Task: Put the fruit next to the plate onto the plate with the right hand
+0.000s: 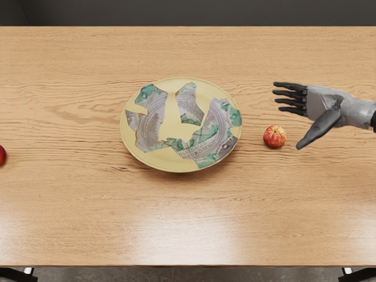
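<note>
a small red-and-yellow apple (pixel 274 136) sits upright on the bench (pixel 188 223), just right of the plate (pixel 132 144). the plate is round, pale yellow, patterned green and grey.

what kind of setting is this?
Probably a simulated tabletop manipulation setup, not a real kitchen: wooden table, one plate, an apple beside it, and the robot's open right hand.
</note>
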Robot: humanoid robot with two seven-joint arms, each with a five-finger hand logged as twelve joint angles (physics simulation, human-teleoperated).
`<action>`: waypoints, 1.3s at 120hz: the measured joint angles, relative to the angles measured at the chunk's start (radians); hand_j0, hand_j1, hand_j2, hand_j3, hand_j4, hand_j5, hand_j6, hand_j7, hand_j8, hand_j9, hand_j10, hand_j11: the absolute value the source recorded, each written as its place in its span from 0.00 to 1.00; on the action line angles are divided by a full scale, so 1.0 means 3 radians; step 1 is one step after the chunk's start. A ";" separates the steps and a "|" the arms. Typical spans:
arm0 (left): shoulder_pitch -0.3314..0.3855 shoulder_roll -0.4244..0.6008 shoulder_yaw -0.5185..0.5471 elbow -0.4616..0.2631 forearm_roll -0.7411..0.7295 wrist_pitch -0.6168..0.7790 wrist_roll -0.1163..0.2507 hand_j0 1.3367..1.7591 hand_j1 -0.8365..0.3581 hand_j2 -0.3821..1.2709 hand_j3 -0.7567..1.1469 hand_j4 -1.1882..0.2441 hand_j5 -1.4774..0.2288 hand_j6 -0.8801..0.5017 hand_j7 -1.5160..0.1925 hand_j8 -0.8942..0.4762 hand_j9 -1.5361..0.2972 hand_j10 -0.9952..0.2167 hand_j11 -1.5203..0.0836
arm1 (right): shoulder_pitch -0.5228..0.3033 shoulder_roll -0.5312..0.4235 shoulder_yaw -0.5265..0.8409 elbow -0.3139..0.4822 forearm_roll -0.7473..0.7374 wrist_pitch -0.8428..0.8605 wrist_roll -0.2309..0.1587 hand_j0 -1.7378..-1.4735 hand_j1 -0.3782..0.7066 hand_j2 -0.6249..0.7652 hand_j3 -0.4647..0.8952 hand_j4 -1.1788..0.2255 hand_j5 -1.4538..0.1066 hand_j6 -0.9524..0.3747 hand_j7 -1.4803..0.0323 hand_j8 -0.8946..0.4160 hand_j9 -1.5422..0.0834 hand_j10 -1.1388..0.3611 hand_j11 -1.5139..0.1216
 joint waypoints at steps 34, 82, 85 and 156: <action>0.0000 0.0000 0.0000 0.0000 0.0000 0.0000 0.0000 0.76 0.98 0.23 0.40 0.82 0.86 0.63 0.88 0.64 0.83 0.81 0.94 | 0.0035 0.0128 0.0154 -0.0067 -0.0268 0.0000 -0.0247 0.30 0.03 0.45 0.34 0.84 0.93 0.72 0.98 0.68 0.95 0.76 0.93; 0.0000 0.0000 0.0000 0.0000 0.0000 0.0000 0.0000 0.76 0.98 0.23 0.40 0.82 0.86 0.63 0.88 0.64 0.83 0.81 0.94 | 0.0011 0.0637 0.0361 0.0503 -0.2970 -0.0650 -0.0264 0.30 0.05 0.45 0.34 0.82 0.91 0.70 0.96 0.66 0.93 0.74 0.91; 0.0000 0.0000 0.0000 0.0000 0.0000 0.0000 0.0000 0.76 0.98 0.23 0.40 0.82 0.86 0.63 0.88 0.64 0.83 0.81 0.94 | 0.0002 0.0647 0.0338 0.0508 -0.3014 -0.0694 -0.0264 0.30 0.06 0.45 0.34 0.82 0.91 0.69 0.95 0.66 0.93 0.74 0.90; 0.0000 0.0000 0.0000 0.0000 0.0000 0.0000 0.0000 0.76 0.98 0.23 0.40 0.82 0.86 0.63 0.88 0.64 0.83 0.81 0.94 | -0.0641 0.0689 0.0250 0.0584 -0.3171 -0.1914 -0.0209 0.30 0.31 0.41 0.34 0.65 0.72 0.52 0.76 0.48 0.74 0.59 0.72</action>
